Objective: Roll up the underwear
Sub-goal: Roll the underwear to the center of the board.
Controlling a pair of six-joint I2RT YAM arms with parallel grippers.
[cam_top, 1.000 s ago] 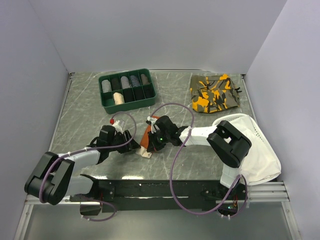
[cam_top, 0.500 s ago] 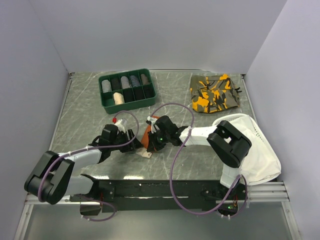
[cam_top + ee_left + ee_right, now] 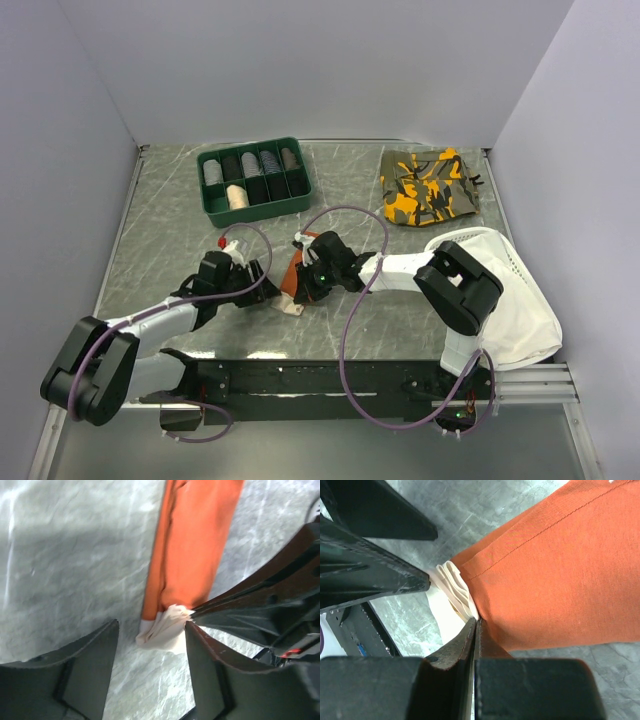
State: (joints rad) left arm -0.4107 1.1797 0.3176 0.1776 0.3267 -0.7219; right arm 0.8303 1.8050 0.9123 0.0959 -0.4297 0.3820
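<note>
Backed off slightly, left hand (image 3: pixel 150 630) gapes; right hand (image 3: pixel 475 623) pinches folded orange underwear (image 3: pixel 195 540).

Top view evenly bright, diffuse light, faint soft shadows on table (image 3: pixel 160 230). 2 wrist views dimmer: left gripper fingers (image 3: pixel 85 675) blurred, dark (too near lens); pale glare streaks on tabletop; underwear (image 3: pixel 560 570) stitching sharp.

A green divided tray (image 3: pixel 262 209) sits back left, camouflage garment (image 3: pixel 430 187) back right, white cloth (image 3: pixel 525 318) nearer right.
</note>
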